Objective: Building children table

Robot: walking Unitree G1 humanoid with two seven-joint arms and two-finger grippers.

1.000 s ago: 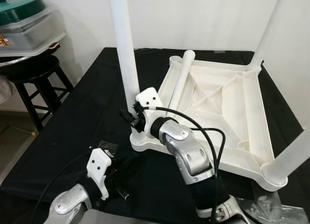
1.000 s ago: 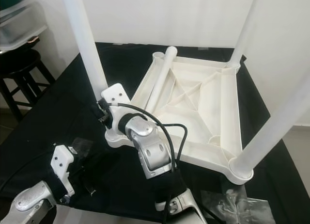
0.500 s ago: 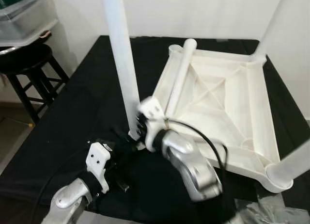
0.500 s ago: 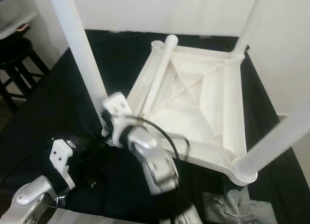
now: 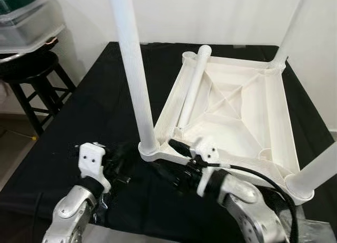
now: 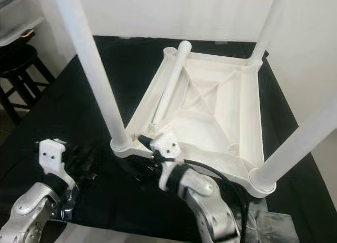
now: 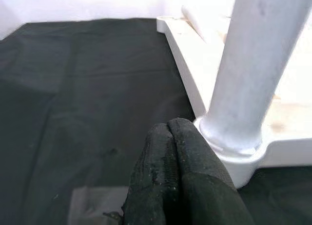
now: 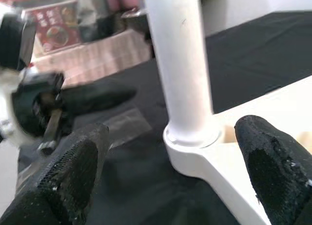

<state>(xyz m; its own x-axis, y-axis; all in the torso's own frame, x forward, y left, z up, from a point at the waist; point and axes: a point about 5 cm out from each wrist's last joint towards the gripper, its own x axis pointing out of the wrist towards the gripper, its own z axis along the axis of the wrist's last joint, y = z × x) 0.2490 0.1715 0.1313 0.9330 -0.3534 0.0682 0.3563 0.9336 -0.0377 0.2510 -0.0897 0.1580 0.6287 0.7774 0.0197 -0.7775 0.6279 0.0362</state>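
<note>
A white plastic children's table [image 5: 276, 122] lies upside down on a black cloth. Three white legs stand in its corners: near left [image 5: 131, 69], far right [image 5: 287, 38] and near right [image 5: 318, 172]. A fourth leg [image 5: 192, 90] lies loose inside the underside. My right gripper [image 8: 173, 147] is open wide just in front of the near-left leg's socket [image 8: 187, 135], with one finger [image 8: 78, 161] on each side and apart from it. My left gripper [image 7: 170, 137] is shut on nothing, its tips close to the same socket [image 7: 234, 142].
To the left of the cloth [image 5: 89, 111] stand a black stool [image 5: 31, 74] and a clear bin with a green lid [image 5: 26, 22]. Crumpled clear plastic [image 6: 268, 222] lies at the near right corner. A white wall runs close behind and to the right.
My right gripper has come off the near-left leg's base and pulled back toward me, lower at the table's front rim. The left gripper shifted a little left. The camera also moved.
</note>
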